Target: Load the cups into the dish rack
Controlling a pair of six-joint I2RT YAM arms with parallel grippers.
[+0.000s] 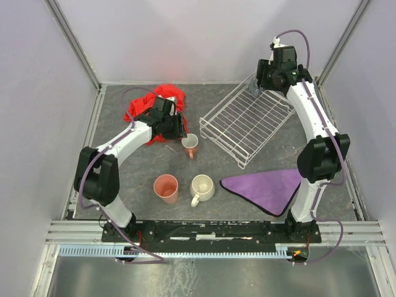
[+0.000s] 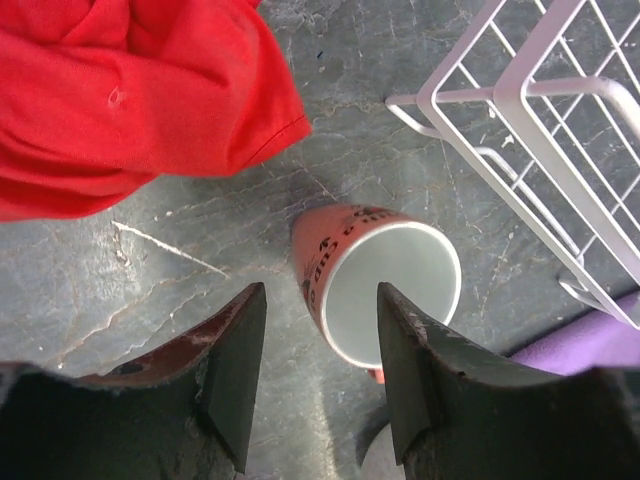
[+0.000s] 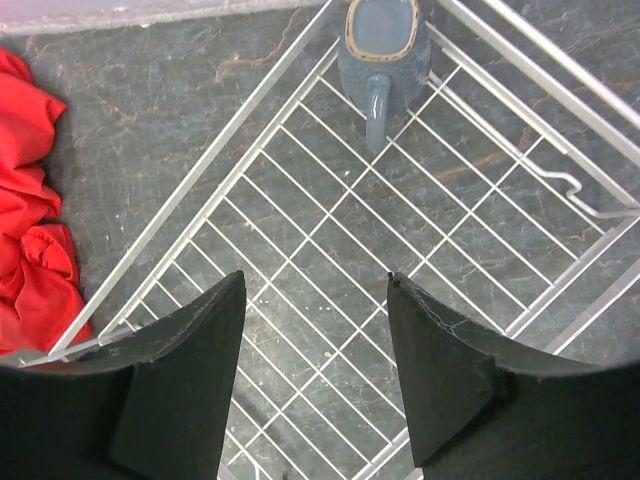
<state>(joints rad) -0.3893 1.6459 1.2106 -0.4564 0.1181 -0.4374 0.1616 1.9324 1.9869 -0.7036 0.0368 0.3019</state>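
Note:
A small orange-and-white mug [image 1: 190, 146] stands upright on the grey table just left of the white wire dish rack [image 1: 247, 120]. My left gripper [image 1: 181, 129] is open and empty above it. In the left wrist view the mug [image 2: 385, 285] sits just ahead of the open gripper [image 2: 320, 300], its rim close to the right finger. A small grey-blue mug [image 3: 380, 50] lies in the rack's [image 3: 300, 180] far corner. My right gripper [image 3: 315, 280] hovers open and empty over the rack. A salmon-pink tumbler [image 1: 166, 188] and a cream handled mug [image 1: 202, 187] stand near the front. The light-blue and metallic cups are out of view.
A crumpled red cloth [image 1: 158, 102] lies at the back left, right behind my left gripper, and shows in the left wrist view [image 2: 130, 90]. A purple cloth [image 1: 269, 187] lies flat at the front right, in front of the rack. Walls enclose the table.

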